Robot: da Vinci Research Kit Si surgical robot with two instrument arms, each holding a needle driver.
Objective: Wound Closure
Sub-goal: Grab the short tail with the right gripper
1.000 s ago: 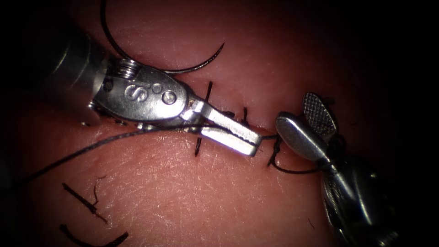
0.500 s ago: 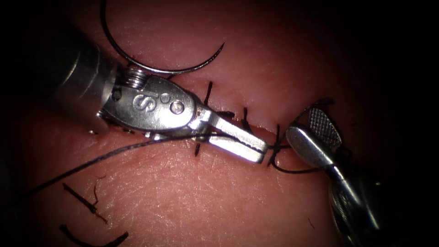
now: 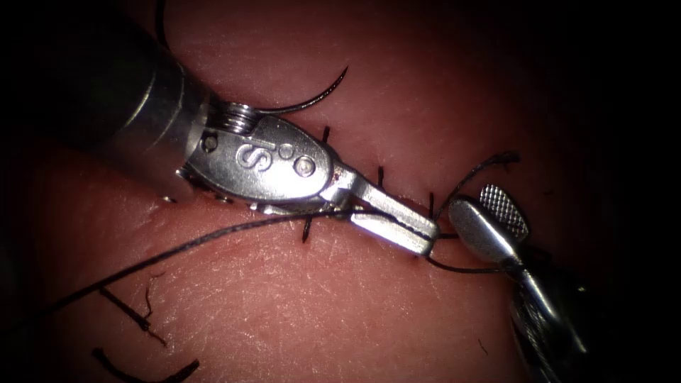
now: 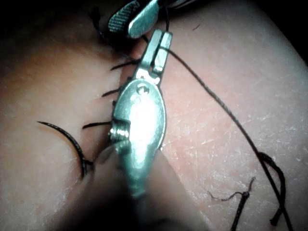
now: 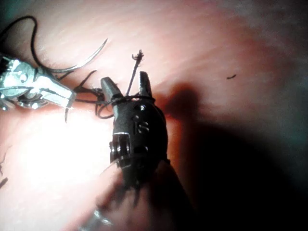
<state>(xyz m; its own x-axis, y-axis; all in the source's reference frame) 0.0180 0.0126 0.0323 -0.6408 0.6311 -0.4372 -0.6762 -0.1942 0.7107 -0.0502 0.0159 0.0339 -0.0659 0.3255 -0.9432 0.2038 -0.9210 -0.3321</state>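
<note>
Now shifted rightward along the cut since a second ago: left arm's silver needle driver (image 3: 418,237), jaws pressed together on the thin black thread (image 3: 177,248) at the cut's right end, tip almost touching the right arm's tool. Pulled back a little toward the right over the same second: right arm's steel needle driver (image 3: 489,216), jaws spread apart, clamped on nothing, with thread looped around its neck (image 5: 132,98) in the right wrist view. Probably a knot being formed at the newest stitch, judging from that wrap. Lying free on the pale pink pork tissue (image 3: 298,305), left of and above the cut: dark curved steel needle (image 3: 319,98), not in the tissue, held by neither tool, partly hidden behind the left shaft. Counted: two tools, one needle, one long running thread, about four dark stitches (image 3: 380,177) crossing the cut, and roughly three cut thread scraps (image 3: 131,315) lower left.
</note>
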